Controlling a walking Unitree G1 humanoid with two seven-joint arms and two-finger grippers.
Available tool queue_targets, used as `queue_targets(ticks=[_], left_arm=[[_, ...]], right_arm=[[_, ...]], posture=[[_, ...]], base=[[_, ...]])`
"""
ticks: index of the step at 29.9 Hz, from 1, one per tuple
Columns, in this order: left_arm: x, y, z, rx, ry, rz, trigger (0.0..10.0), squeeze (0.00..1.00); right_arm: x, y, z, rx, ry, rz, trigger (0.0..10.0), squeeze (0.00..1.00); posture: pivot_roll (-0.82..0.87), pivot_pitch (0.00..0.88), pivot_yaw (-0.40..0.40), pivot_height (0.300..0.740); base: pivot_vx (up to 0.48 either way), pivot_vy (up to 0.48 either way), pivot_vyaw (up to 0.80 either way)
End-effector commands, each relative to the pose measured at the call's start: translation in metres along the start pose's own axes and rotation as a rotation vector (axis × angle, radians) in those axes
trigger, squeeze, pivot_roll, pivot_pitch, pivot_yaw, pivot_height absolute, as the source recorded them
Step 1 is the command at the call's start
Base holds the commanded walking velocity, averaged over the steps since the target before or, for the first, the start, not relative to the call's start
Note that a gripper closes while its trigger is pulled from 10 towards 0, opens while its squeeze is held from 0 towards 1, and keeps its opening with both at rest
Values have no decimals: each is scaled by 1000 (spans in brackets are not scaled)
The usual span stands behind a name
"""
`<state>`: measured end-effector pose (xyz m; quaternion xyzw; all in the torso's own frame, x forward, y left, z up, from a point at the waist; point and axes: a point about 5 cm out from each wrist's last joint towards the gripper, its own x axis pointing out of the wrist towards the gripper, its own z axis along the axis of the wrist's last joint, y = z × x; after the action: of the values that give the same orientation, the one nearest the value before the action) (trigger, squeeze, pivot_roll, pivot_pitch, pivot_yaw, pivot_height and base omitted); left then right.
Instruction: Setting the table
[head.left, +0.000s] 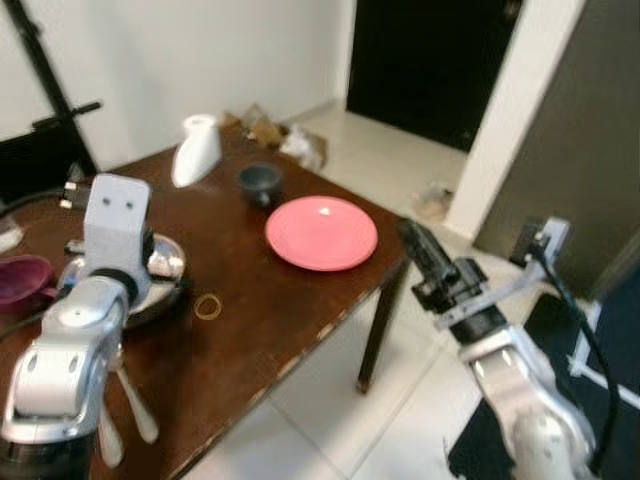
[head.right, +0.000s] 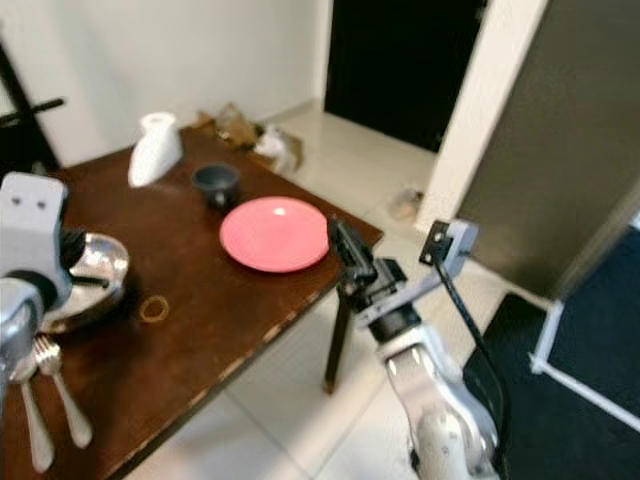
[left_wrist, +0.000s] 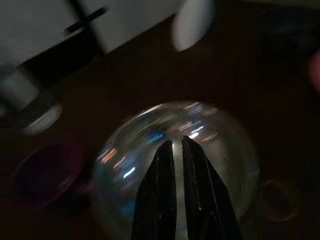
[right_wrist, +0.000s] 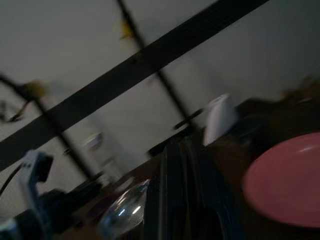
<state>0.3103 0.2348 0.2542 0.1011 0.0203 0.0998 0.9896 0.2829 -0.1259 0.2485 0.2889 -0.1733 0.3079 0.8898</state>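
At the near edge of the dark wooden table (head.right: 230, 340), toward its left end, a fork (head.right: 62, 392) and a spoon (head.right: 30, 420) lie side by side, handles pointing off the edge. Just beyond them the left gripper (left_wrist: 176, 150) hangs over a shiny metal bowl (head.right: 92, 272), its two black fingers pressed almost together with a thin slit between them and nothing pinched. A small wooden ring (head.left: 208, 306) lies on the bare wood just beside the bowl, toward the table's middle. A dark purple cup (head.left: 24, 282) sits at the left edge.

Off the right edge, beside the table's corner, the right gripper (head.right: 343, 245) is held in the air near the rim of the pink plate (head.left: 321, 232), fingers closed together and empty. The plate lies flat near the right corner. Behind it stands a small dark mug (head.left: 260, 182), and farther back, near the far edge, a white vase (head.left: 197, 150) leans. Beyond the table, crumpled bags (head.left: 290, 140) lie on the tiled floor by the wall.
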Motion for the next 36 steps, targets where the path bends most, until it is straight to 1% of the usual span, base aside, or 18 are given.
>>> queue_targets(ticks=[1, 4, 7, 10, 16, 17, 18, 21, 22, 23, 24, 29, 30, 31, 32, 34, 35, 36], left_arm=[[5, 10, -6, -9, 65, 16, 10000, 0], [8, 14, -7, -6, 78, 26, 10000, 0], [18, 21, -12, -20, 134, 4, 10000, 0], [25, 19, -16, -11, 163, -31, 10000, 0], [34, 19, -17, -5, 182, -48, 10000, 0], [37, 17, -17, -9, 188, -66, 10000, 0], [40, 16, -17, -13, 191, -81, 10000, 0], [48, 10, -14, -14, 187, -128, 10000, 0], [51, 8, -13, -15, 183, -136, 10000, 192], [54, 6, -11, -14, 179, -148, 10000, 718], [56, 3, -9, -19, 175, -164, 10000, 1000], [69, -16, -3, -47, 164, -239, 10000, 1000], [71, -22, -3, -58, 164, -255, 10000, 1000], [71, -22, -3, -58, 164, -255, 10000, 1000], [73, -26, -2, -66, 165, -268, 10000, 1000], [73, -26, -2, -66, 165, -268, 10000, 1000], [78, -34, -1, -71, 168, -274, 10000, 1000], [80, -37, 0, -74, 170, -271, 10000, 1000]], right_arm=[[-4, -3, -1, -17, 25, -12, 10000, 0], [-5, -3, -2, -19, 30, -13, 10000, 0], [-5, -3, -4, -25, 49, -14, 10000, 0], [-5, -4, -6, -29, 61, -18, 10000, 0], [-6, -4, -8, -34, 72, -29, 10000, 0], [-6, -6, -8, -39, 73, -40, 10000, 0], [-7, -7, -9, -47, 72, -53, 10000, 0], [-7, -13, -9, -109, 79, -105, 10000, 0], [-7, -14, -9, -114, 79, -116, 10000, 0], [-7, -15, -9, -120, 79, -125, 10000, 0], [-7, -15, -9, -125, 79, -131, 10000, 0], [-8, -16, -7, -141, 66, -148, 10000, 0], [-8, -16, -6, -148, 62, -153, 10000, 0], [-8, -16, -6, -148, 62, -153, 10000, 0], [-9, -16, -6, -153, 59, -156, 10000, 0], [-9, -16, -6, -153, 59, -156, 10000, 0], [-10, -14, -4, -169, 58, -160, 10000, 0], [-11, -13, -4, -173, 58, -160, 10000, 0]], posture=[[105, 74, 56, 740], [105, 77, 57, 740], [108, 85, 59, 740], [108, 90, 62, 740], [102, 95, 68, 740], [103, 95, 69, 740], [99, 97, 72, 740], [98, 97, 76, 740], [98, 97, 76, 740], [98, 97, 77, 740], [98, 97, 77, 740], [83, 106, 92, 740], [77, 111, 95, 740], [77, 111, 95, 740], [76, 113, 97, 740], [76, 113, 97, 740], [53, 138, 113, 740], [52, 141, 115, 740]], base=[[0, 0, 800], [0, 0, 800], [0, 0, 800], [0, 0, 800], [0, 0, 800], [0, 0, 800], [0, 0, 800], [0, 0, 763], [0, 0, 0], [0, 0, 0], [0, 0, 0], [0, 0, 0], [0, 0, 0], [0, 0, 0], [0, 0, 0], [0, 0, 0], [0, 0, 0], [0, 0, 0]])
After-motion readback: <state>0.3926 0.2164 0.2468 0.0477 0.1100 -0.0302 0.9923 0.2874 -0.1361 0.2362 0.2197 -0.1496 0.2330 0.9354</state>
